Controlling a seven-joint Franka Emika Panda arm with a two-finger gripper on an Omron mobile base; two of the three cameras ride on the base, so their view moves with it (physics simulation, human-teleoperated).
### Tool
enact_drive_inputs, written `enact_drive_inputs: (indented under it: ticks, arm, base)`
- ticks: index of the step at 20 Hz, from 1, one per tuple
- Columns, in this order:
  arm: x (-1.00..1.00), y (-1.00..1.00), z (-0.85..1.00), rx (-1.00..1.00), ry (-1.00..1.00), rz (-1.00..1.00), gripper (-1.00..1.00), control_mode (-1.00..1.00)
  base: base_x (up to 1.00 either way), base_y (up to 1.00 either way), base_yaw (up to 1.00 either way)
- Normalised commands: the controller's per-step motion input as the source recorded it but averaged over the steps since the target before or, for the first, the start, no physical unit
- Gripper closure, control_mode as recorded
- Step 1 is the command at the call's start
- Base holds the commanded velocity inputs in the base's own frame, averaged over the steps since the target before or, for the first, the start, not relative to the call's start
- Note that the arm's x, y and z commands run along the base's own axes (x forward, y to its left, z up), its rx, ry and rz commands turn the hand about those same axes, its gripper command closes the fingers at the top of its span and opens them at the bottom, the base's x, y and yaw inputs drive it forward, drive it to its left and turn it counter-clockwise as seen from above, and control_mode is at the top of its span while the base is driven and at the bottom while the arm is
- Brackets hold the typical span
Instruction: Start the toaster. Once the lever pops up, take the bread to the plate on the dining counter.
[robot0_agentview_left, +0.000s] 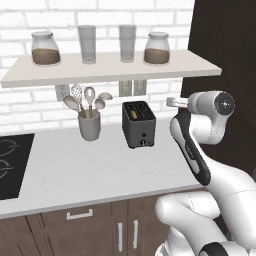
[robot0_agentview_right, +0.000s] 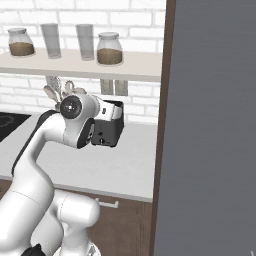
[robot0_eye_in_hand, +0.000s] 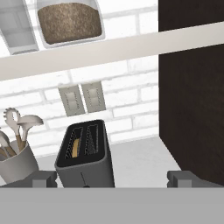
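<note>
The toaster (robot0_eye_in_hand: 85, 157) holds the bread (robot0_eye_in_hand: 77, 147) in its left slot; the gripper (robot0_eye_in_hand: 113, 178) hovers before it, jaws wide apart, empty.

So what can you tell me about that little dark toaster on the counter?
The toaster is a small dark grey box with a matte, metal-like look, two long slots on top and a small knob low on its front. It stands upright on the pale counter near the brick wall, right of the utensil cup and apart from it. A golden-brown bread slice sits down in one slot. Nothing else touches it.
</note>
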Motion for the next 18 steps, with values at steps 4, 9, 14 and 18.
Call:
enact_drive_inputs:
  ticks: [4, 9, 14, 18]
  arm:
    - [0.0, 0.0, 0.0, 0.0, 0.0, 0.0, -1.0, -1.0]
    - [0.0, 0.0, 0.0, 0.0, 0.0, 0.0, -1.0, -1.0]
    - [0.0, 0.0, 0.0, 0.0, 0.0, 0.0, -1.0, -1.0]
    - [0.0, 0.0, 0.0, 0.0, 0.0, 0.0, -1.0, -1.0]
  base:
    - [0.0, 0.0, 0.0]
    - [0.0, 0.0, 0.0]
    - [0.0, 0.0, 0.0]
    - [0.0, 0.0, 0.0]
